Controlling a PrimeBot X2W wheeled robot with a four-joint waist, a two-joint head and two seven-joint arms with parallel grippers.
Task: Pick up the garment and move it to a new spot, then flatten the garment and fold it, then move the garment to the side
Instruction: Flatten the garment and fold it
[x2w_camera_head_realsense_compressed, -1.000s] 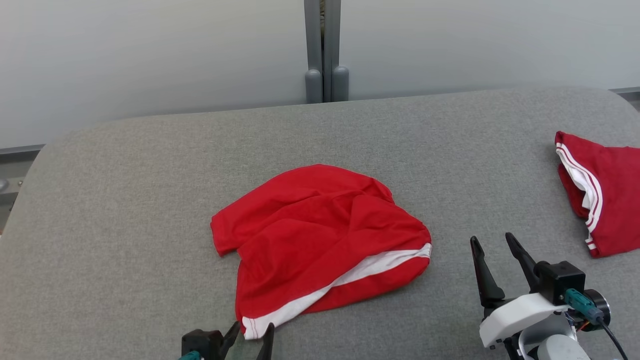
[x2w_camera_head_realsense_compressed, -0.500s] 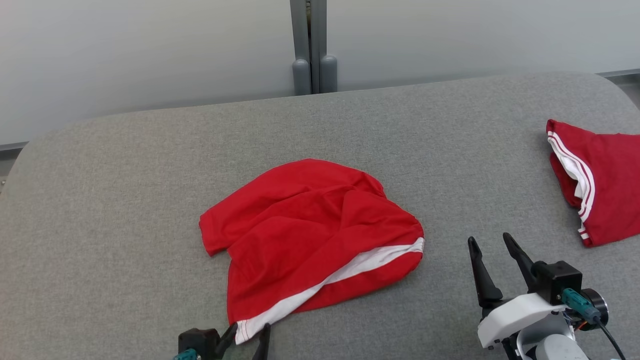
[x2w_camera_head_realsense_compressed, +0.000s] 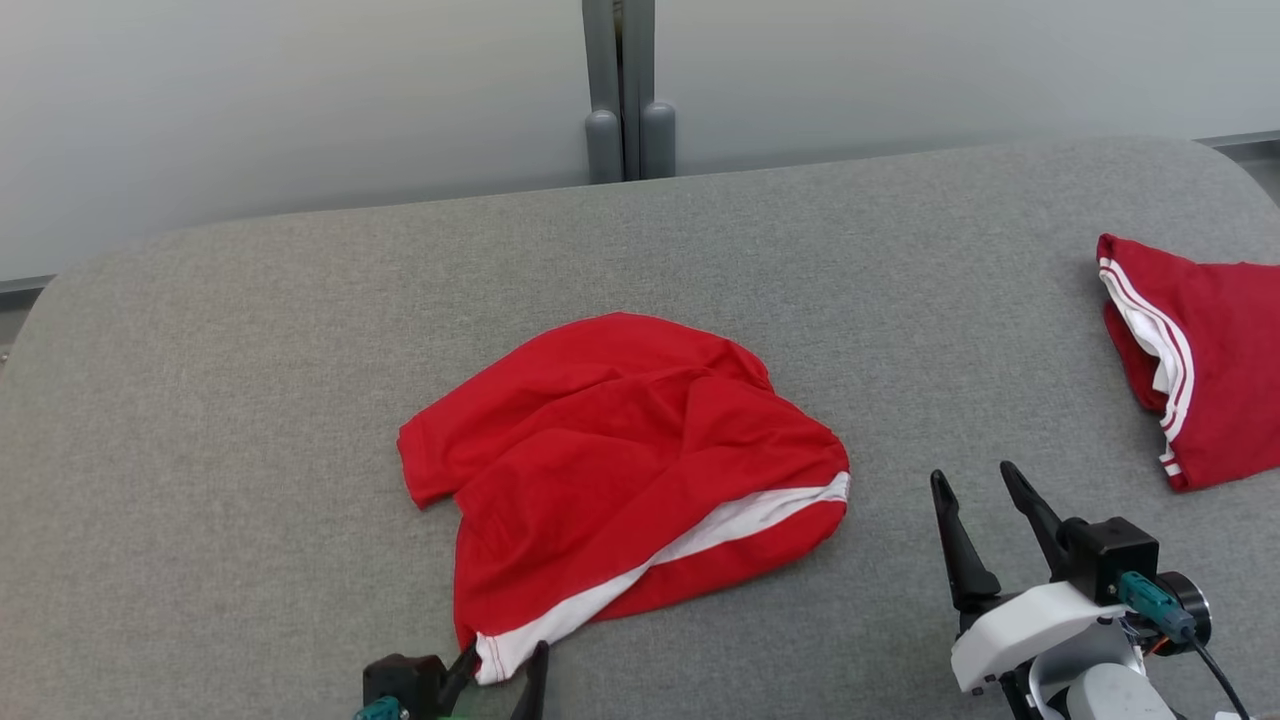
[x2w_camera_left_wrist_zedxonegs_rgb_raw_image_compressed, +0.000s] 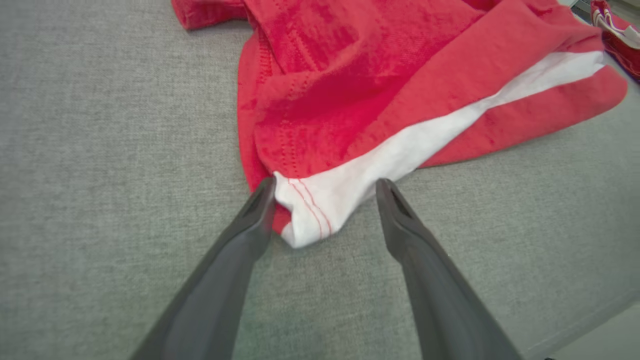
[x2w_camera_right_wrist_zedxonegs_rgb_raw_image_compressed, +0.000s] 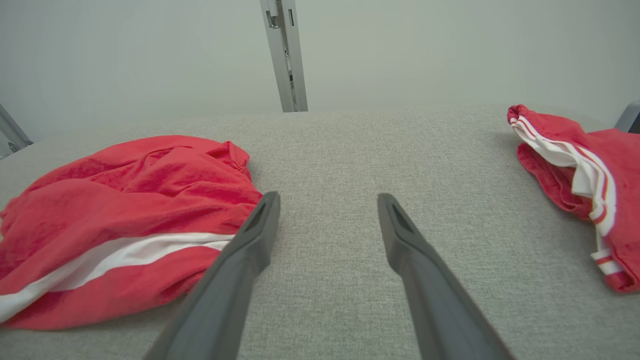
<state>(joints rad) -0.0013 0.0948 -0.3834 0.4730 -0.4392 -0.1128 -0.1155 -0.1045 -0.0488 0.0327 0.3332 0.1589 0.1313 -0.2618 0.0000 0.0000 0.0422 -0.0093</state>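
Corner of garment (x2w_camera_left_wrist_zedxonegs_rgb_raw_image_compressed: 350, 115) lies inside wide-spread left pincer (x2w_camera_left_wrist_zedxonegs_rgb_raw_image_compressed: 326, 184).

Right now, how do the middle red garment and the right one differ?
The middle garment lies whole at the grey surface's centre; the right garment is cut off by the frame's edge. The middle one shows one broad white band, the right one white trim with thin red stripes. The open left pincer straddles the middle one's corner; the right one lies untouched. Both are red.
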